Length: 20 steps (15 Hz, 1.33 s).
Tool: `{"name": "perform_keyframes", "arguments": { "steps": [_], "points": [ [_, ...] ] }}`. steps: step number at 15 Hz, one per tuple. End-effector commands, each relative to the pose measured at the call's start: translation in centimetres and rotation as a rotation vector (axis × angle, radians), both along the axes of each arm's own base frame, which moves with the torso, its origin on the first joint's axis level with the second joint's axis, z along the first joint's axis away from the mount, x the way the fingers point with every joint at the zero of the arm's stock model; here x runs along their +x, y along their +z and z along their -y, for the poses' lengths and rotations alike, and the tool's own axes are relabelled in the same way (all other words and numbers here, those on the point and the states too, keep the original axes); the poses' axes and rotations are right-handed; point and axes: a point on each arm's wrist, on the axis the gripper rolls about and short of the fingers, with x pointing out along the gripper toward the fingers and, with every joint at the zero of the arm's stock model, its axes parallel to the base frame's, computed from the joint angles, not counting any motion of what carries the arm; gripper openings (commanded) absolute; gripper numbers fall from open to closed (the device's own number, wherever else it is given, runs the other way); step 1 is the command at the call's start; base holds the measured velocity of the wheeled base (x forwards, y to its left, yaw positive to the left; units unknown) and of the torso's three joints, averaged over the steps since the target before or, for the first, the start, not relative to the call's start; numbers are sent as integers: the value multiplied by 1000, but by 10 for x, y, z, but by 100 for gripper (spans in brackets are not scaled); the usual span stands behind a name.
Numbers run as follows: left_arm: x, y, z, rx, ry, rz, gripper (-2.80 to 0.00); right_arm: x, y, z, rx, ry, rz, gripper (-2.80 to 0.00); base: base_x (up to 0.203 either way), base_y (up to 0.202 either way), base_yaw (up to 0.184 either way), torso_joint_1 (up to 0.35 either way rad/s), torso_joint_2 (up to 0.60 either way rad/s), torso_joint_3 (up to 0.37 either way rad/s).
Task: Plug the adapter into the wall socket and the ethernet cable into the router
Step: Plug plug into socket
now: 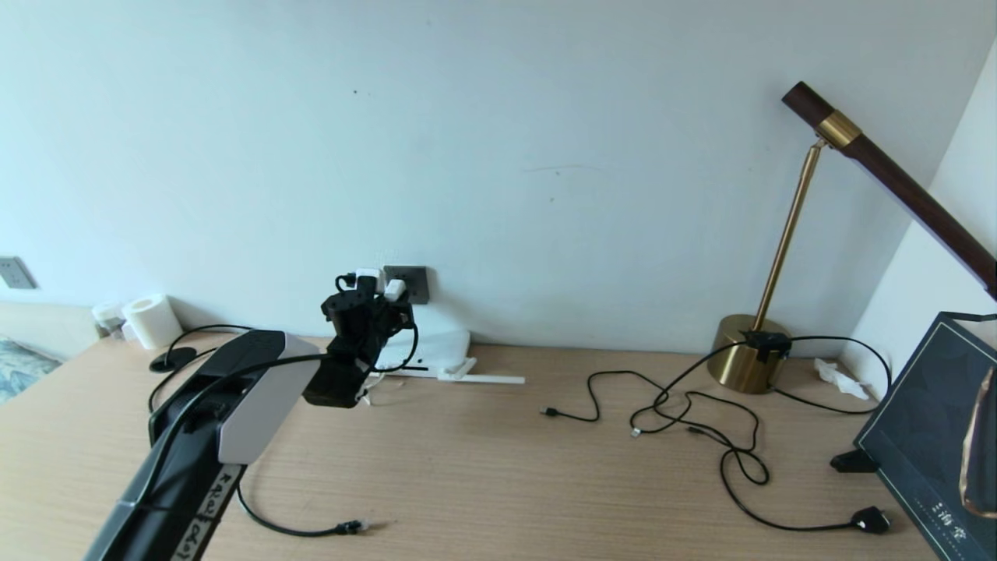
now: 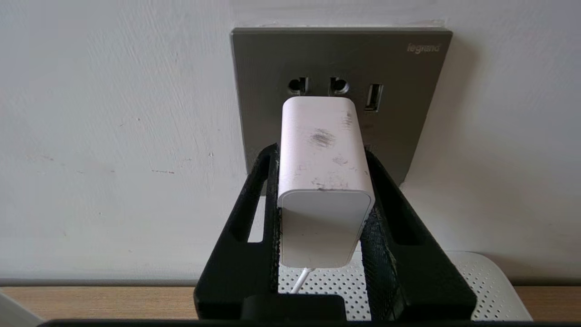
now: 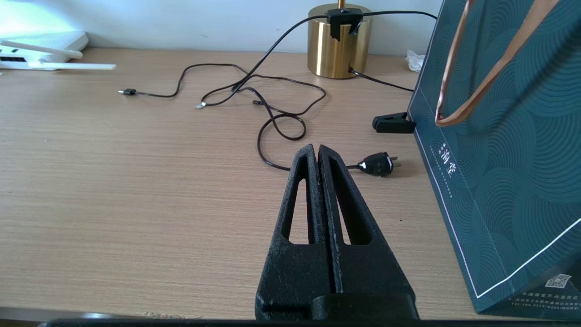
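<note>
My left gripper (image 2: 321, 152) is shut on the white adapter (image 2: 322, 181) and holds it level against the dark grey wall socket (image 2: 408, 113). The adapter's far end meets the plate just below the upper holes; its prongs are hidden. The head view shows the adapter (image 1: 395, 290) at the socket (image 1: 409, 284), above the white router (image 1: 440, 347). The perforated top of the router (image 2: 490, 290) lies under the gripper. The ethernet cable (image 1: 354, 527) lies loose near the desk's front edge, its clear tip free. My right gripper (image 3: 317, 150) hangs shut and empty over the desk.
A brass lamp base (image 1: 748, 362) stands at the back right with thin black cables (image 1: 685, 405) sprawled before it and a black plug (image 1: 871, 520). A dark green bag (image 1: 927, 436) stands at the right edge. A paper roll (image 1: 152, 319) sits back left.
</note>
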Motion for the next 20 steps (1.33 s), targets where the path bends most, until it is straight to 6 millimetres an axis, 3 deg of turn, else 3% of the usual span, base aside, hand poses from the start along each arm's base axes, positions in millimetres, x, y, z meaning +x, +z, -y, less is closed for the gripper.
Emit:
{"name": "perform_keyframes", "arguments": {
  "steps": [1, 20],
  "points": [
    [0, 3, 0, -1, -1, 9, -280, 0, 0, 0, 0, 0, 0, -280, 0, 0, 0, 0, 0, 0],
    [5, 3, -3, 0, 5, 2, -280, 0, 0, 0, 0, 0, 0, -280, 0, 0, 0, 0, 0, 0]
  ]
}}
